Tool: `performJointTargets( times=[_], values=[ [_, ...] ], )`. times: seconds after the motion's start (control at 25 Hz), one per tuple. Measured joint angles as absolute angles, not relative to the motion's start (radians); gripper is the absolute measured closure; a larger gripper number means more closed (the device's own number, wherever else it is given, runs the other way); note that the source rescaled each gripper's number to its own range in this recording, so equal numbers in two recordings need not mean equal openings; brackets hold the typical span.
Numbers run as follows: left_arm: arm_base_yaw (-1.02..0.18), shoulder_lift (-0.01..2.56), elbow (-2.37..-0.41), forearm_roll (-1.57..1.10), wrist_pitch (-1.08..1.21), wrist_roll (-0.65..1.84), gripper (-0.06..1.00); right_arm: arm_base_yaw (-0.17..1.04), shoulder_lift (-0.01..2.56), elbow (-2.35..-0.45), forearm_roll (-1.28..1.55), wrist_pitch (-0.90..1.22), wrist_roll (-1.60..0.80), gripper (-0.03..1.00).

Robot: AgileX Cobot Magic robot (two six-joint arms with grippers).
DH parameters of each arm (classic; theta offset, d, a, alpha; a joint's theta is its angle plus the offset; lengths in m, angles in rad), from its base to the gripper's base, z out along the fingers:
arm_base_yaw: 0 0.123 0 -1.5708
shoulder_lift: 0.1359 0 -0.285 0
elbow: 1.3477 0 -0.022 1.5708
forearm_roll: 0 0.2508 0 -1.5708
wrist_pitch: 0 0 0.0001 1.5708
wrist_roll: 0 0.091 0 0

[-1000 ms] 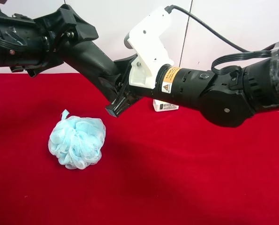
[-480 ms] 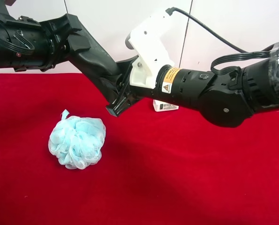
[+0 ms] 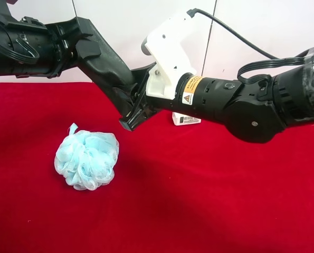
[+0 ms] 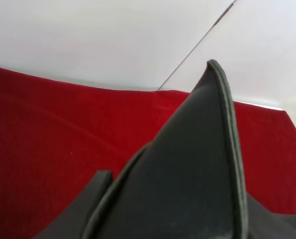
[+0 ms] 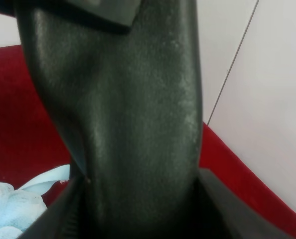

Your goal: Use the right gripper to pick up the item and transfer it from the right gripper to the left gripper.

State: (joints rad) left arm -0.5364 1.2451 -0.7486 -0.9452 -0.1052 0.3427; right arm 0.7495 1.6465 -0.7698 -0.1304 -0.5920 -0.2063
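Observation:
The item, a dark matte flat case, hangs slanted in the air above the red cloth. Its lower end is clamped in my right gripper, on the arm at the exterior high view's right, with the white mount and orange label. My left gripper, on the arm at that view's left, is shut on the item's upper end. In the right wrist view the item fills the frame between the fingers. The left wrist view shows the item's seamed edge rising from between the fingers.
A light-blue mesh pouf lies on the red cloth below and left of the grippers, and also shows in the right wrist view. A small white box sits behind the right arm. A white wall backs the table.
The left gripper's fingers, spread a second ago, have closed onto the item's upper end, and that arm shifted slightly. The right arm and the item have stayed in place.

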Motion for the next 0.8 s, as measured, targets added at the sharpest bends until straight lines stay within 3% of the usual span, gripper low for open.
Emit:
performJointTargets(
  times=[0.8],
  values=[
    [-0.536, 1.245, -0.749, -0.944, -0.105, 0.343, 0.85, 0.749, 1.647, -0.77, -0.13, -0.589, -0.206, 0.97]
  ],
)
